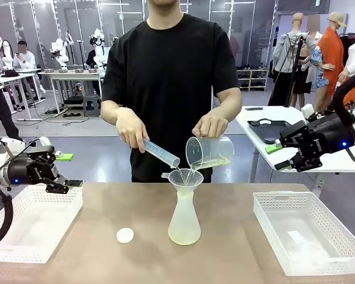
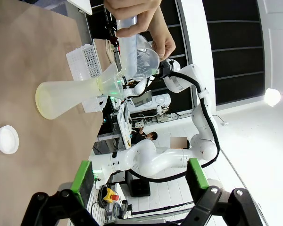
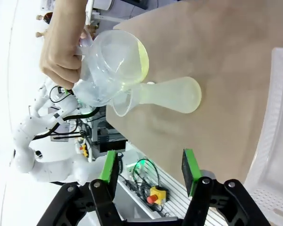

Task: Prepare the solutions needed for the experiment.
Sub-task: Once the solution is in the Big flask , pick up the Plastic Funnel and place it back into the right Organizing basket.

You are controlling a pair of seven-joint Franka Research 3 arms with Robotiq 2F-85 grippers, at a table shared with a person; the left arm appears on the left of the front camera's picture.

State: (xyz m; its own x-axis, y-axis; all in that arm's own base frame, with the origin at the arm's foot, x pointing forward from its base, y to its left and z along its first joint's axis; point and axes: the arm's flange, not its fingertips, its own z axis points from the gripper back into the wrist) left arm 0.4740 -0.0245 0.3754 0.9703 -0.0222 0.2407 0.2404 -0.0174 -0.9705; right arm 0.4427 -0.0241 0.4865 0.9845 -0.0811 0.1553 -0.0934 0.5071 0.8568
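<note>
Solutions (image 1: 216,161): pale yellow liquid pooled at the low side of a clear plastic beaker (image 1: 210,152), tipped toward the left with its lip over a funnel (image 1: 185,177). A shallow yellowish layer also sits at the bottom of the frosted conical flask (image 1: 184,222) under the funnel. The flask stands upright at table centre.

Person's hand on the right (image 1: 211,125): closed around the beaker's handle. Person's hand on the left (image 1: 132,129): closed around a graduated cylinder (image 1: 161,153), which slants down to the right with its mouth just beside the funnel. Both hands, beaker and cylinder crowd the space above the flask's top.

White round cap (image 1: 125,235): flat on the table (image 1: 236,248), near left of the flask, apart from it, between the flask and the left basket (image 1: 64,225). Right basket (image 1: 325,265): white mesh, at the near right, well apart from the flask.

Left gripper (image 1: 68,186): hovers over the far edge of the left basket, jaws wide apart, nothing between them. From its wrist, the green pads (image 2: 82,176) stand spread, with flask and cap beyond.

Right gripper (image 1: 279,157): raised at the right, above and beyond the right basket, pointing toward the pouring. Its jaws are parted and hold nothing; the wrist view shows the gap clear between the pads (image 3: 188,172), with beaker and flask ahead.
</note>
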